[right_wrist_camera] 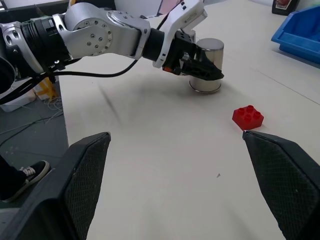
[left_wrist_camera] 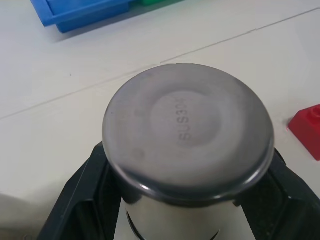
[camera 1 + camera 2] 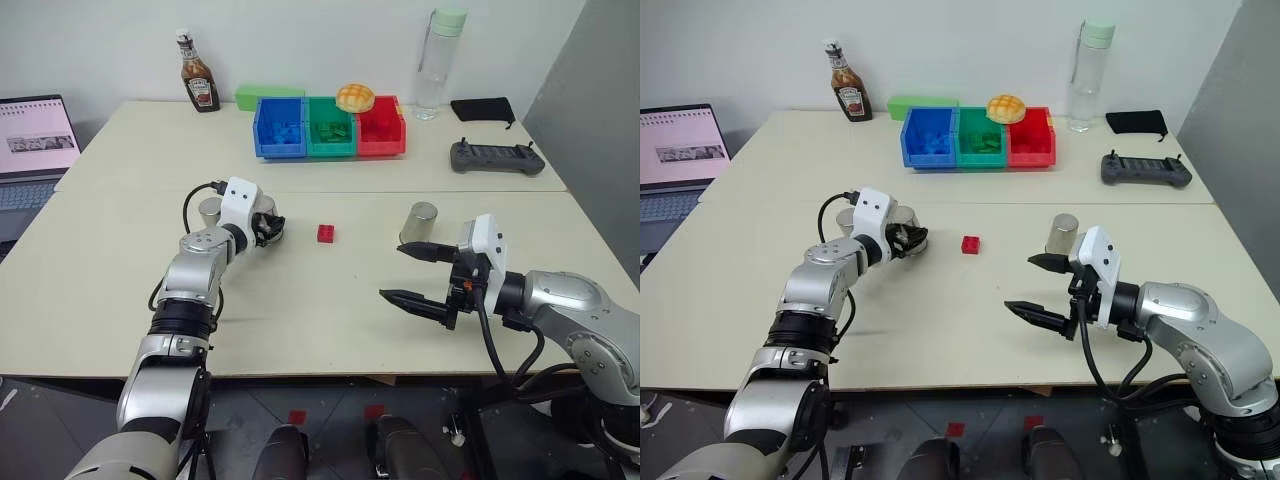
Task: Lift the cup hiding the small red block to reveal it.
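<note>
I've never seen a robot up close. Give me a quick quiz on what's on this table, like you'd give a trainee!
1. True or false: the small red block lies uncovered on the table.
2. The cup at the left gripper is: A) standing mouth up, B) standing upside down, C) lying on its side.
3. Which gripper has its fingers spread with nothing between them?

Key: 1. True. 2. B. 3. The right gripper.
</note>
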Motion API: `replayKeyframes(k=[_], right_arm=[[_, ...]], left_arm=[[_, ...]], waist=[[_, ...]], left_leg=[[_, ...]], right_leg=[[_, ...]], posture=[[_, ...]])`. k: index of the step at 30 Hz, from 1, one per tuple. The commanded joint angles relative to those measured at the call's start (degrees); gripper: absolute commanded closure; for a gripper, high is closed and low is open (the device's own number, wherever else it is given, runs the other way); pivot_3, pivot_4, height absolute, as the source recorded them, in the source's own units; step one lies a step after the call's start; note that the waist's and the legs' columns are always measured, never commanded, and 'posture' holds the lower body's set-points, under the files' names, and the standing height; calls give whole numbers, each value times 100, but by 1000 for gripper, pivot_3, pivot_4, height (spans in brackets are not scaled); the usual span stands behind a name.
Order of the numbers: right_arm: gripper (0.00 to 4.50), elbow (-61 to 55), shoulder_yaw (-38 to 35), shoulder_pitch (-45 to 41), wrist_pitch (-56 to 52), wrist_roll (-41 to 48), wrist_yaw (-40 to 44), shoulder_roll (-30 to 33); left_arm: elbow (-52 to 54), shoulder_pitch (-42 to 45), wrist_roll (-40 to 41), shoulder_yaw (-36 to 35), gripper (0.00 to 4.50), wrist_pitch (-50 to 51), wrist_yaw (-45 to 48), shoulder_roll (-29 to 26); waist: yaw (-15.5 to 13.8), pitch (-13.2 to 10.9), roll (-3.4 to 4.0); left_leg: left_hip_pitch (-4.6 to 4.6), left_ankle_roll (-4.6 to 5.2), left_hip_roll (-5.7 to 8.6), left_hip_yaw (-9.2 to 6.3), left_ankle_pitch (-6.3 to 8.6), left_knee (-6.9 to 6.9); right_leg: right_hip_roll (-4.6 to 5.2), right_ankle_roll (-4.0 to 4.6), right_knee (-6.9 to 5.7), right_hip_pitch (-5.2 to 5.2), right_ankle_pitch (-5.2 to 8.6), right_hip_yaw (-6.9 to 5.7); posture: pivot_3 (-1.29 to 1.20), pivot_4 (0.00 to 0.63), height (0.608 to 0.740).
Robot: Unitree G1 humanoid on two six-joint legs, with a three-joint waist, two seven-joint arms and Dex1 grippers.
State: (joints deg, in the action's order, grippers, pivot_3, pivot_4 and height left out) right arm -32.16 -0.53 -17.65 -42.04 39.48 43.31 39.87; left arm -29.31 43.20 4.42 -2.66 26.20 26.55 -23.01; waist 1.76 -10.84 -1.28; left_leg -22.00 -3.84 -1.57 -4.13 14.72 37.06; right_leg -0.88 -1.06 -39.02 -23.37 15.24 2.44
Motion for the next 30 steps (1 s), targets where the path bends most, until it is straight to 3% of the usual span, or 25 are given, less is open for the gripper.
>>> replayKeyframes(k=[1, 4, 19, 23, 30], right_arm=[[0, -122, -93, -116, -3, 70, -19, 15], [0, -126, -101, -115, -8, 70, -27, 10], [0, 1, -137, -186, 53, 18, -13, -5], [0, -8, -260, -244, 3, 100, -91, -13], [0, -105, -642, -10, -162, 318, -143, 131]], left_arm=[[91, 123, 108, -126, 490, 62, 15, -49], [148, 151, 162, -140, 18, 122, 70, -59], [991, 710, -7, -88, 18, -203, -162, -260], [1988, 571, 284, -59, 18, 347, 497, -689], [3671, -489, 1290, -661, 18, 1978, 1682, -2090]], waist=[[-2, 0, 0], [-2, 0, 0], [8, 0, 0], [12, 0, 0], [44, 0, 0]], left_leg=[[0, 0, 0, 0, 0, 0], [-1, 0, 0, 1, 0, 0], [-1, 0, 0, 1, 0, -1], [-2, 0, -2, 1, 0, -2], [5, -1, -5, 3, 0, -7]], right_leg=[[0, 0, 0, 0, 0, 0], [0, 0, 1, 0, 0, 1], [0, 0, 2, 0, 0, 2], [0, 0, 2, -2, 0, 1], [0, 1, -3, -3, 1, 4]], posture=[[0, 150, 740], [0, 150, 740], [0, 150, 740], [0, 150, 740], [0, 150, 740]])
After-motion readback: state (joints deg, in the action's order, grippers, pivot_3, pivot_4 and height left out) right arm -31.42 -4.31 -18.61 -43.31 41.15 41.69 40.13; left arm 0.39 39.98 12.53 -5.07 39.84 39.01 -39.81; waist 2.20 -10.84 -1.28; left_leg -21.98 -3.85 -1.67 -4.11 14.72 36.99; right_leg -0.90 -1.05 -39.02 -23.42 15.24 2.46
